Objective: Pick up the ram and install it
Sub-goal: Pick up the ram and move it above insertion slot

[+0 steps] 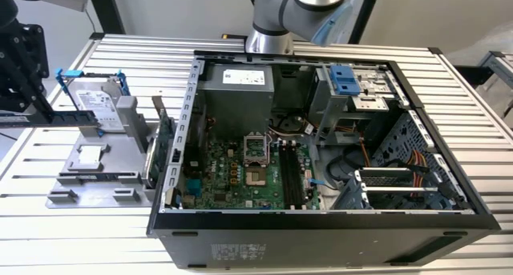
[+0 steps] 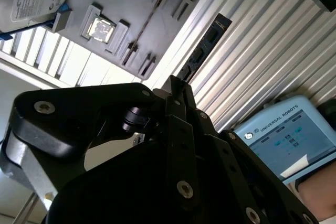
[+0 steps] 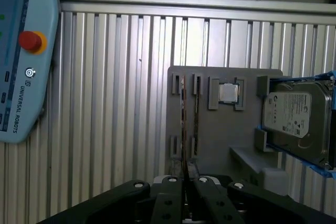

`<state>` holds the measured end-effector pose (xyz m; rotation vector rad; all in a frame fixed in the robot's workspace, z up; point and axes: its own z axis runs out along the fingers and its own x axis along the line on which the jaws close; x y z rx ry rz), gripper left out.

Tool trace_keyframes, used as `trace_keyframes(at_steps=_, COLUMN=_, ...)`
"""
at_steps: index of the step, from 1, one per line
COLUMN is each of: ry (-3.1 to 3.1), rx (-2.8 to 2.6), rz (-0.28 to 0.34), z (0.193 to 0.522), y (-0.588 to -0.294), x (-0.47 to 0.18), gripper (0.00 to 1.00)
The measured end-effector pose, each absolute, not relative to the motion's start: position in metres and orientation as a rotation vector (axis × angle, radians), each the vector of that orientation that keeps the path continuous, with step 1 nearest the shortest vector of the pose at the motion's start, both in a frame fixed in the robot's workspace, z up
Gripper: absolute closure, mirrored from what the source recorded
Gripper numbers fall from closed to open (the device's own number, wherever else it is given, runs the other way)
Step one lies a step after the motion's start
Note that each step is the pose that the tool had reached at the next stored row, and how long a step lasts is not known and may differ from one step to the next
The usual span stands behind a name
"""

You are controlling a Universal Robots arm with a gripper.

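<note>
The ram [image 1: 74, 120] is a long dark stick held level in the air at the exterior view's far left, above the grey holder [image 1: 104, 167]. My black gripper [image 1: 40, 114] is shut on one end of it. In the second wrist view the ram [image 2: 206, 43] juts out beyond the closed fingertips [image 2: 177, 88] over the slatted table. The first wrist view shows the ram [image 3: 184, 129] edge-on as a thin line rising from the gripper [image 3: 186, 174], in front of the holder's slots [image 3: 184, 85]. The open computer case [image 1: 321, 221] lies to the exterior view's right, with the motherboard's memory slots [image 1: 290, 178] exposed.
A silver hard drive [image 1: 100, 104] in blue rails and a green expansion card [image 1: 164, 140] stand on the holder. A small processor chip [image 3: 228, 93] lies in a holder pocket. A blue-grey teach pendant [image 3: 21, 51] lies on the slatted table. The arm's base [image 1: 273, 41] stands behind the case.
</note>
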<state>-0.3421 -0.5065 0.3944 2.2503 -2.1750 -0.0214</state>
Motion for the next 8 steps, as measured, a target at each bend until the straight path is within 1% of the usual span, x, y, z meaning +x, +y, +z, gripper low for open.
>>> trace_keyframes(at_steps=8, ry=-2.175, rx=2.250, rz=-0.022, z=0.3945, y=-0.5065, x=-0.3386, gripper=1.00)
